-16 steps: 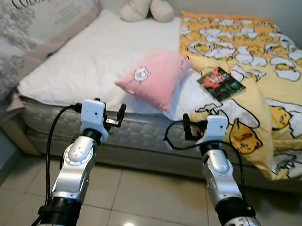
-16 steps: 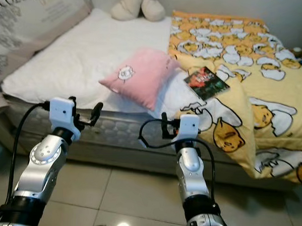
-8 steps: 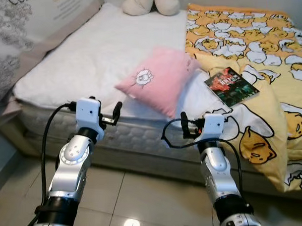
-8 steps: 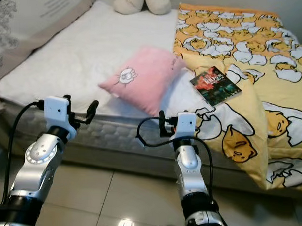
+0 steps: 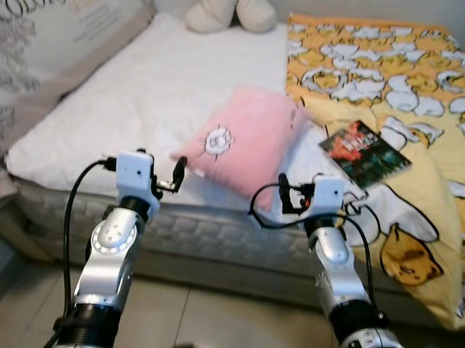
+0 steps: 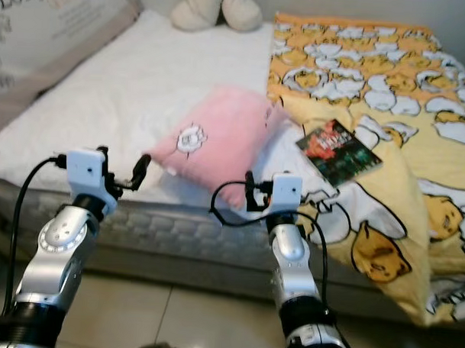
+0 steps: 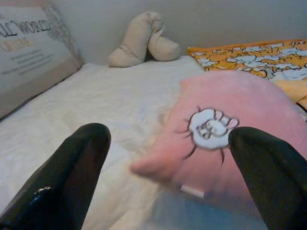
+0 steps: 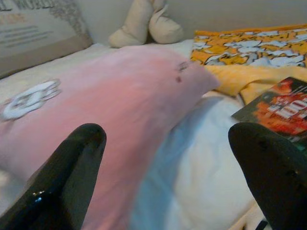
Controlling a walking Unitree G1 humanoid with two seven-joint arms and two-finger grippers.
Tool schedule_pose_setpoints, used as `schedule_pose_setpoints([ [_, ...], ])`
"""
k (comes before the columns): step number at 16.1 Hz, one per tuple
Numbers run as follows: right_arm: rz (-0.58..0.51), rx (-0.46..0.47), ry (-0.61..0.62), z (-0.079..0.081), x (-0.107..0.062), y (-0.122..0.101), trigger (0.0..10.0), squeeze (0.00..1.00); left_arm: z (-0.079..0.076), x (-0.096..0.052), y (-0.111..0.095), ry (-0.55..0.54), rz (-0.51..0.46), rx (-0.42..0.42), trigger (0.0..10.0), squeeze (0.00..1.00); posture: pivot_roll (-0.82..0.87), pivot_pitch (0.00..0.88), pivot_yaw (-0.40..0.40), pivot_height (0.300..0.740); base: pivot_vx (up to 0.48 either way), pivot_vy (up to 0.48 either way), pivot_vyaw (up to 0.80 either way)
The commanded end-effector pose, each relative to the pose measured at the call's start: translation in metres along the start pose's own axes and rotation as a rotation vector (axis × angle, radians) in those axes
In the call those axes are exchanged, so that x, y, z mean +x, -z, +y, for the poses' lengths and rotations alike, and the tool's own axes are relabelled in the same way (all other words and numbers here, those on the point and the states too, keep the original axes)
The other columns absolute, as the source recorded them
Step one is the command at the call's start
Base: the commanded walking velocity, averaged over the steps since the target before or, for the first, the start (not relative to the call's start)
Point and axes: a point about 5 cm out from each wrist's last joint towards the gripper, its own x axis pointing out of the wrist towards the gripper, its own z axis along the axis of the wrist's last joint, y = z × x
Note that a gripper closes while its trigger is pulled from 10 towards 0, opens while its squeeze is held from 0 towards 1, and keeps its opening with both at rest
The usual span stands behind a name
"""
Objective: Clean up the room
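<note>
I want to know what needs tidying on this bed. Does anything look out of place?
The pink pillow lies askew near the mattress's front edge, away from the head of the bed. A book sits loose on the rumpled yellow blanket, which covers one side only.

A bed (image 5: 87,192) with a white mattress cover fills most of the room, its quilted mattress edge facing the camera above a pale tiled floor (image 5: 212,326). A large grey-and-beige printed pillow (image 5: 38,53) leans along the bed's left side, and a plain light wall (image 7: 230,19) rises behind the head of the bed. Soft, even light falls across the white sheet (image 6: 128,86).
</note>
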Motion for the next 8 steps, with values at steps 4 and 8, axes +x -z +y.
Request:
schedule_pose_setpoints([
  [4, -0.030, -0.009, 0.040, -0.0099, 0.0002, -0.0055, 10.0, 0.00, -0.0063, 0.0044, -0.0091, 0.037, -0.040, -0.011, 10.0, 0.00, -0.01, 0.000, 0.049, 0.706, 0.397, 0.166, 0.00],
  [8, -0.032, -0.008, 0.053, -0.0120, 0.0004, -0.0068, 10.0, 0.00, -0.0119, 0.0088, -0.0124, 0.073, -0.043, 0.038, 10.0, 0.00, -0.02, 0.000, 0.047, 0.706, 0.073, 0.435, -0.57],
])
